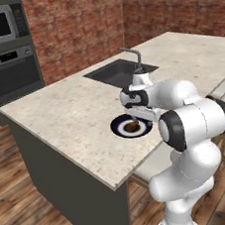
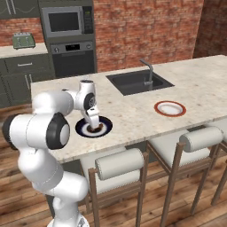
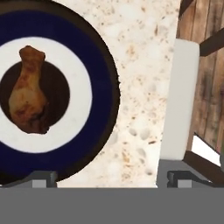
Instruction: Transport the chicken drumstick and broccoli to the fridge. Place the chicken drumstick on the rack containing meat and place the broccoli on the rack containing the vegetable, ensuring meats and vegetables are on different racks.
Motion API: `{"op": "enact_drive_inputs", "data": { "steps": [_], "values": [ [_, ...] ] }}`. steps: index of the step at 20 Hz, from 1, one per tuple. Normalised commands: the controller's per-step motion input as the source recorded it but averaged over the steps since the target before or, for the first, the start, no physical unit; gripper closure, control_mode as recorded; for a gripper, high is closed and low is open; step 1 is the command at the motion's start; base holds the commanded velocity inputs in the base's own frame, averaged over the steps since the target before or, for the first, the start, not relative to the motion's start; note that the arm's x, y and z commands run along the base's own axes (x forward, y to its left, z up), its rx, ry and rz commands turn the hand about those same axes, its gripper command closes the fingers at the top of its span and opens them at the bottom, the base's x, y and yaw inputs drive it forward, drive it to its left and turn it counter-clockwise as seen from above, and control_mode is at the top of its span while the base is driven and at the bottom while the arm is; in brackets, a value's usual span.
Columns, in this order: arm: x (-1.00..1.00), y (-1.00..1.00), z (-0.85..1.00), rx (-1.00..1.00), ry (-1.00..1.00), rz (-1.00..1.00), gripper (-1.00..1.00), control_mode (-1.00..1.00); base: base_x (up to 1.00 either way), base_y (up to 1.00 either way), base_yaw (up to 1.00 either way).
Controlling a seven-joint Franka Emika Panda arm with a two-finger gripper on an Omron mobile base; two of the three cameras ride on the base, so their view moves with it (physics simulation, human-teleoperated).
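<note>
Chicken drumstick (image 3: pixel 28 92) on its plate, gripper (image 3: pixel 109 177) above and off to one side.

The drumstick lies in the dark centre of a blue-and-white plate (image 3: pixel 94 65) on the speckled counter (image 3: pixel 140 87), near the edge above a padded stool (image 3: pixel 179 100). The fingers are spread wide and hold nothing; seen from the hand, the meat sits left of the gap between the fingertips, not between them. The step looks like the approach to the first pick: next, centre over the drumstick and descend. No readable writing or brand shows.
</note>
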Motion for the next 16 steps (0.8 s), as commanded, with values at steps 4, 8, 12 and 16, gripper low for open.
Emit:
{"op": "enact_drive_inputs", "data": {
  "steps": [4, 8, 12, 16],
  "values": [
    [0.50, 0.00, -0.19, 0.00, 0.03, 0.00, -1.00, -1.00, 0.00, 0.00, 0.00],
    [0.42, 0.00, -0.19, 0.00, 0.02, 0.00, -1.00, -1.00, 0.00, 0.00, 0.00],
    [0.30, 0.00, -0.19, 0.00, 0.02, 0.00, -1.00, -1.00, 0.00, 0.00, 0.00],
    [0.32, 0.00, -0.24, 0.00, 0.03, 0.00, -1.00, -1.00, 0.00, 0.00, 0.00]
  ]
}}
